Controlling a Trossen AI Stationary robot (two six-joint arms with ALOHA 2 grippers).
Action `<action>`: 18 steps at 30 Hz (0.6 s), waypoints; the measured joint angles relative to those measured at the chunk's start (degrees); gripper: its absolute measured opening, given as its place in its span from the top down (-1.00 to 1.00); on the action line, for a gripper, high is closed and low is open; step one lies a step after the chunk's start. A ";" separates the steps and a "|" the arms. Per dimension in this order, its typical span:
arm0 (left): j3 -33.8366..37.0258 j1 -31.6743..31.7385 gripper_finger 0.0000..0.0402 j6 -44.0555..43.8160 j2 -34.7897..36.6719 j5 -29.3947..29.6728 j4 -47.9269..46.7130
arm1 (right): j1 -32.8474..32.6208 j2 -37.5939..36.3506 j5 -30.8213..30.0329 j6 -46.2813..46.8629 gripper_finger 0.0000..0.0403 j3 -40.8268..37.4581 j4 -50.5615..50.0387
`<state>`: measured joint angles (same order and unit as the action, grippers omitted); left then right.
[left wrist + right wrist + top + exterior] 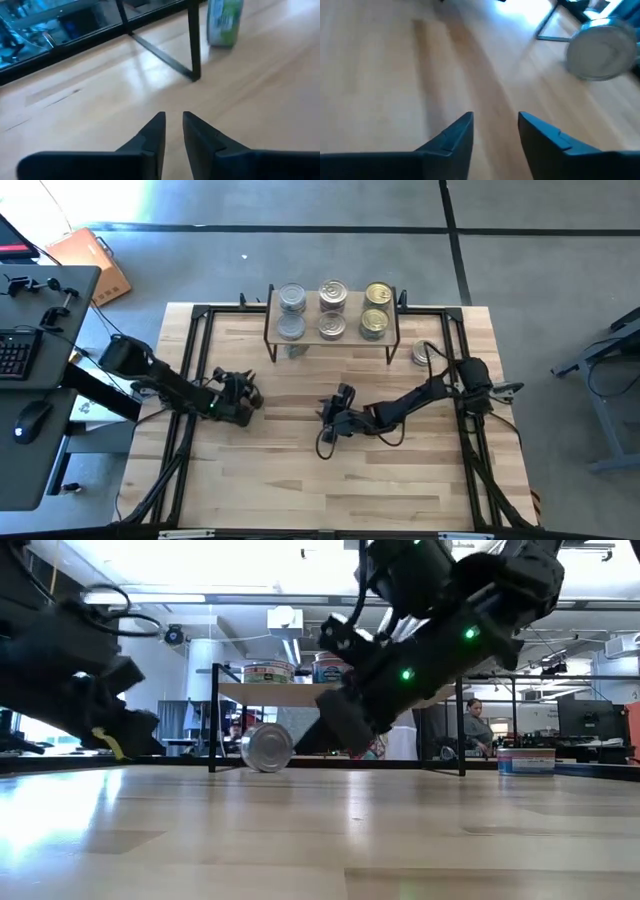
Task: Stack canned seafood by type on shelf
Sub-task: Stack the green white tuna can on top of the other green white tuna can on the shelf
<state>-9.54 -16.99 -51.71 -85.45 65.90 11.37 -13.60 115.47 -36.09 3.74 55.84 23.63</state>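
Tins are sitting six on the shelf (272, 330) in three columns: grey tins (291, 298), pull-ring tins (333, 293) and gold tins (378, 294); one tin (292, 351) is lying on its side beneath the shelf and another (424, 354) is waiting on the desk (300, 470) at the right. Both arms are hovering low over mid-desk, empty: the left gripper (173, 125) with fingers nearly closed, the right gripper (495, 125) with fingers partly open. Judging by this, a pick-up is pending, calling for wider fingers and a reach to a loose tin.
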 joint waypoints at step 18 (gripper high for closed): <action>8.70 19.12 1.00 32.41 3.77 -11.78 22.60 | 0.08 4.09 -5.82 -5.24 0.98 4.77 -3.05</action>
<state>-0.84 2.13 -19.30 -81.68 54.12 33.98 -13.53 119.56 -41.91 -1.50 60.62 20.58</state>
